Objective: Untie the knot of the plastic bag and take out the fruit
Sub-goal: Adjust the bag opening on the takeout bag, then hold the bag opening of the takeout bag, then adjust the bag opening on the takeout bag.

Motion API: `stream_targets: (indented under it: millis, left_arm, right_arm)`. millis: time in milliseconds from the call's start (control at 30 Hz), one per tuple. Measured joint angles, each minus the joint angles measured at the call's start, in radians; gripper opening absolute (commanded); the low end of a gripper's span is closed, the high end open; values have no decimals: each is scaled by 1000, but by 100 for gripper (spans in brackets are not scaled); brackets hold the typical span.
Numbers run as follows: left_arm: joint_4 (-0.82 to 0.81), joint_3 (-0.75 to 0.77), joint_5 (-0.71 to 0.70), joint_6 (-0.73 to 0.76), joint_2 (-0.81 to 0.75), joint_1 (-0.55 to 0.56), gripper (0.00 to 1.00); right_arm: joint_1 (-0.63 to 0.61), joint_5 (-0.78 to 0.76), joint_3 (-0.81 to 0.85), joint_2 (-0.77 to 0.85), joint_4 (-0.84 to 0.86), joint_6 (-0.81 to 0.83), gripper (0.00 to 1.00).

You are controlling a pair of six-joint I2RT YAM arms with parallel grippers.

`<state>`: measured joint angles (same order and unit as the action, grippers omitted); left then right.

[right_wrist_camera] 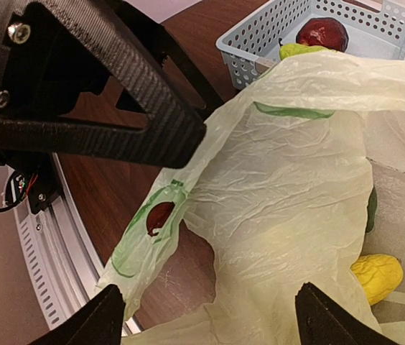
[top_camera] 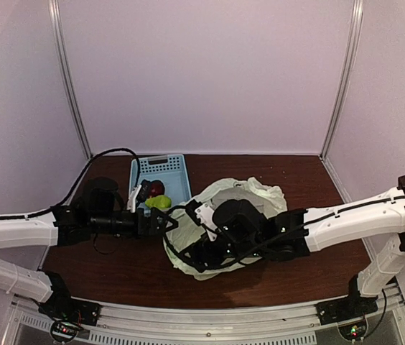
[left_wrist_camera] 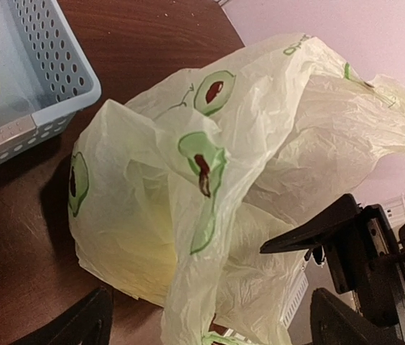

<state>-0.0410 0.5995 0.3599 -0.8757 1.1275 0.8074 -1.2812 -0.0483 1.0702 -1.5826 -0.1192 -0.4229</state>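
The plastic bag [top_camera: 249, 192] lies crumpled at the table's middle, its mouth loose. I see no tied knot; a loop handle [right_wrist_camera: 152, 230] hangs free. My left gripper [top_camera: 165, 221] is open at the bag's left side, and a strip of the bag [left_wrist_camera: 195, 287] hangs between its fingers [left_wrist_camera: 80, 323]. My right gripper [top_camera: 194, 253] is open at the bag's near edge, with the bag [right_wrist_camera: 296, 180] between its fingers [right_wrist_camera: 105, 316]. A yellow fruit [right_wrist_camera: 376, 277] shows inside the bag. A dark red fruit [top_camera: 156, 187] and a green fruit [top_camera: 159, 203] lie in the basket.
The light blue perforated basket [top_camera: 177, 169] stands behind the left gripper, to the left of the bag; it also shows in the left wrist view [left_wrist_camera: 59, 65] and the right wrist view [right_wrist_camera: 260, 36]. The two grippers are close together at the bag's near-left side.
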Motion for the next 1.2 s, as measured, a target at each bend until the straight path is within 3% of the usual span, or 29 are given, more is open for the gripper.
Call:
stream_targets:
  millis: [167, 267, 533, 733, 800, 1033, 1200]
  left_arm:
    - [-39, 0, -1, -7, 47, 30, 96]
    - [-45, 0, -6, -7, 81, 51, 89]
    - [-55, 13, -37, -5, 137, 82, 26]
    - [-50, 16, -61, 2, 137, 83, 5]
    - [-45, 16, -68, 4, 137, 83, 0]
    - [-33, 16, -78, 7, 137, 83, 0]
    - [-29, 16, -88, 7, 137, 83, 0]
  right_arm:
    - [-3, 13, -10, -15, 18, -5, 72]
    - [-3, 22, -17, -17, 23, -12, 69]
    - [-4, 15, -24, -16, 32, -26, 73]
    - [24, 5, -50, 25, 26, -42, 79]
    - [49, 9, -58, 45, 26, -49, 78]
    - [150, 52, -69, 55, 20, -69, 68]
    - [193, 70, -91, 34, 21, -83, 67]
